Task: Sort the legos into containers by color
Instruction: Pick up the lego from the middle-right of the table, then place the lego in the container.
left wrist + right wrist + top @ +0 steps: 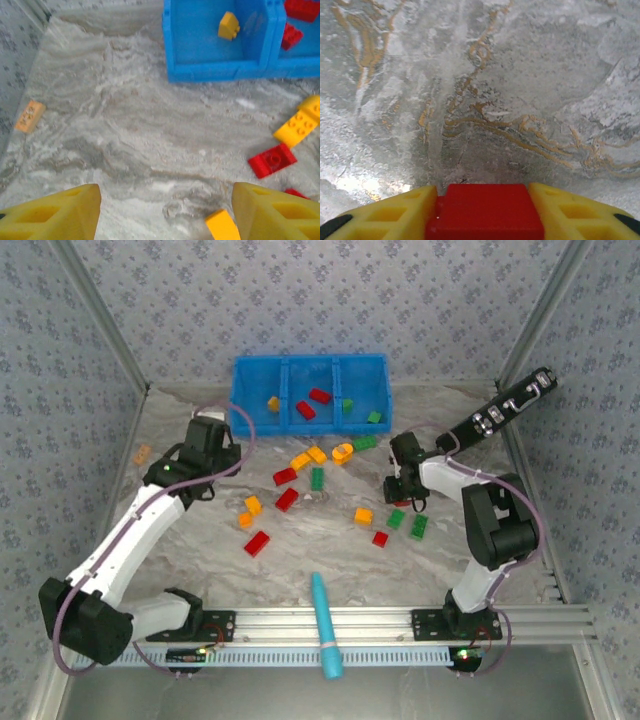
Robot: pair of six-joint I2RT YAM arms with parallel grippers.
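Right wrist shows our right gripper pinching a red brick: the pick step. Next we lift it to the middle compartment of the bin at 11 o'clock. Left gripper spread, empty.

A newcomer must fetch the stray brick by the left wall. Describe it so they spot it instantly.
Start at the blue bin at the back of the table, then go left and nearer, to the foot of the left wall. A pale orange brick lies flat there. It sits alone, while the other loose bricks cluster in front of the bin.
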